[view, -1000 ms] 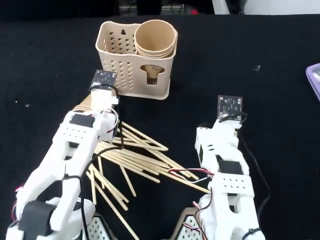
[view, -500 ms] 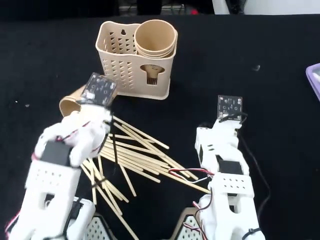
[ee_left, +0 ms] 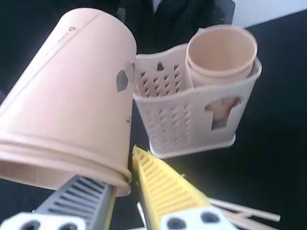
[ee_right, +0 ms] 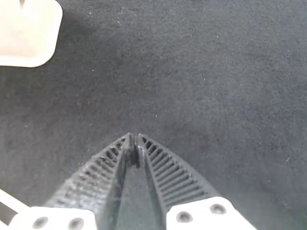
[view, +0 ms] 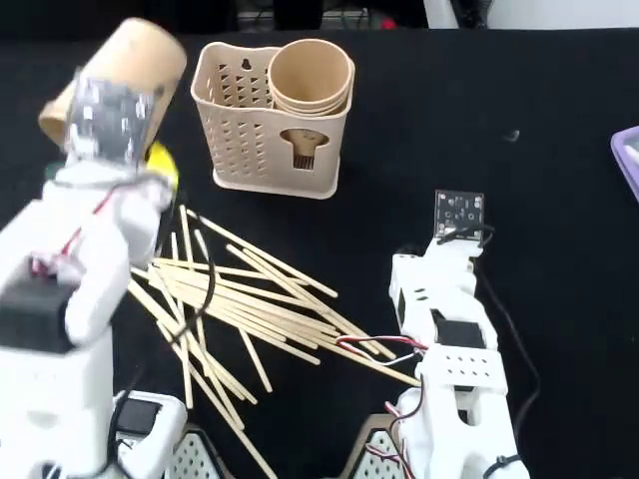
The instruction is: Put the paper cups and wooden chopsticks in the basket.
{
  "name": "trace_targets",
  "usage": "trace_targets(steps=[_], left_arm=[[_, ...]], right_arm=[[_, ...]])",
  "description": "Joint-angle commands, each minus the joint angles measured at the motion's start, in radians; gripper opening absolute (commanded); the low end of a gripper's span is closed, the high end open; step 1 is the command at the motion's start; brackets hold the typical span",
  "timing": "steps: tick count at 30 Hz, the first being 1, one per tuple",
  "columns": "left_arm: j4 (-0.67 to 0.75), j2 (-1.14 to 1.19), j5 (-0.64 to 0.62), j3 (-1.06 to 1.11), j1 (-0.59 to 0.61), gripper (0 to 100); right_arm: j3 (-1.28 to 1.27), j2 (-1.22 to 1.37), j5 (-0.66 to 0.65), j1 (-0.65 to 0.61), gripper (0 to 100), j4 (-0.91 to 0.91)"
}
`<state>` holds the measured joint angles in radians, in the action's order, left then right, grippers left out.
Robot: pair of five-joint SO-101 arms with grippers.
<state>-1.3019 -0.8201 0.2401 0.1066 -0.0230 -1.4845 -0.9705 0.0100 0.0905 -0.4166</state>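
My left gripper (ee_left: 122, 179) is shut on the rim of a stack of nested tan paper cups (ee_left: 72, 96), held tilted in the air to the left of the beige perforated basket (view: 240, 140). The same cups sit above the left arm in the high view. A stack of paper cups (view: 311, 75) stands in the basket's right compartment, also seen as nested cups (ee_left: 221, 52) from the left wrist. Several wooden chopsticks (view: 250, 304) lie scattered on the black table between the arms. My right gripper (ee_right: 133, 140) is shut on nothing, low over bare cloth, right of the chopsticks.
A basket corner (ee_right: 26, 33) shows in the right wrist view. A purple object (view: 627, 155) pokes in at the table's right edge. Black cloth stretches open to the right of the basket and behind the right arm (view: 449, 329).
The left arm has lifted the paper cups off the table, up and to the left of the basket. The right arm has not moved.
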Motion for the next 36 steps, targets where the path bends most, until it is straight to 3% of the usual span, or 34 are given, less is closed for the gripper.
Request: trace_targets(steps=[1,7,11,16,25,36], left_arm=[[-0.038,0.215,-0.038,-0.285,-0.070,3],[-0.281,0.620,-0.029,-0.730,-0.197,3],[-0.453,0.856,0.066,-1.024,-0.237,3],[-0.459,0.977,0.078,-1.231,-0.248,3],[-0.456,0.979,0.222,-1.089,-0.289,3],[-0.414,0.979,0.226,-1.075,-0.288,3]], right_arm=[[0.002,-0.022,-0.009,-0.018,1.2,0.020],[0.002,-0.021,-0.009,-0.017,1.2,0.020],[0.002,-0.021,-0.009,-0.017,1.2,0.020],[0.002,-0.021,-0.009,-0.017,1.2,0.020],[0.002,-0.021,-0.009,-0.017,1.2,0.020],[0.002,-0.021,-0.009,-0.018,1.2,0.020]])
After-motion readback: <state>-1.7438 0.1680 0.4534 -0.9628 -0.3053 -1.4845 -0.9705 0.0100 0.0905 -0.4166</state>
